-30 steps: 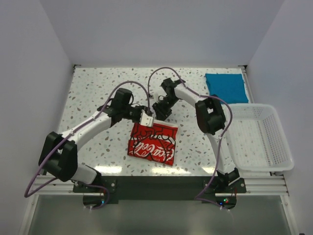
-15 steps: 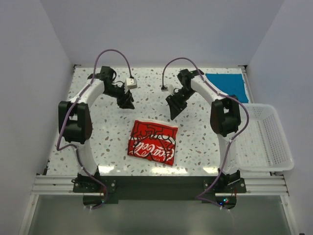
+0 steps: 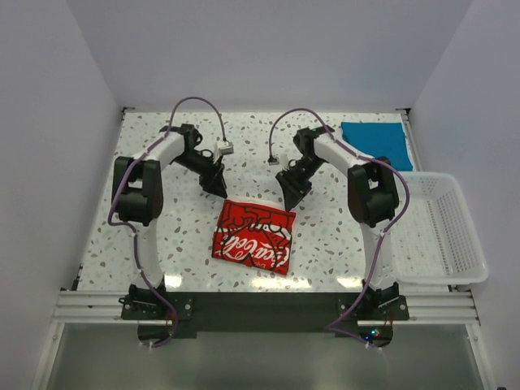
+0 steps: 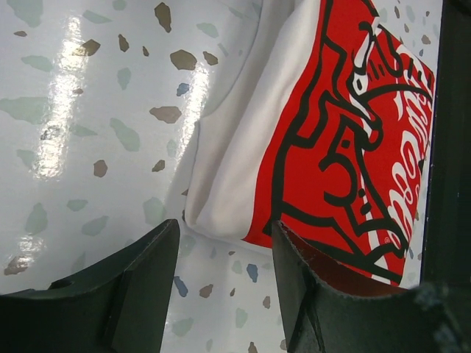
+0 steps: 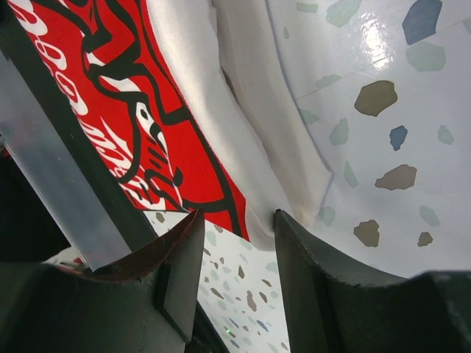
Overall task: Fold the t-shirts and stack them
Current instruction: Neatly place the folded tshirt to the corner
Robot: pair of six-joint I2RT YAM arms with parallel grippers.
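The cream-white shirt with the red Coca-Cola panel (image 3: 253,236) lies folded in the middle of the table, near the front. Its cream corner shows in the left wrist view (image 4: 243,162) and its cream edge in the right wrist view (image 5: 243,125). My left gripper (image 3: 218,188) is open and empty, just above the shirt's far left corner (image 4: 224,235). My right gripper (image 3: 290,195) is open and empty, just above the far right corner (image 5: 239,224). The teal-blue shirt (image 3: 375,145) lies folded flat at the far right corner of the table.
A white plastic lattice basket (image 3: 435,230) stands at the right edge of the speckled table (image 3: 162,227). White walls close the left, back and right sides.
Both grippers have come back toward the far corners of the Coca-Cola shirt after lifting away from it. The shirts have not moved.
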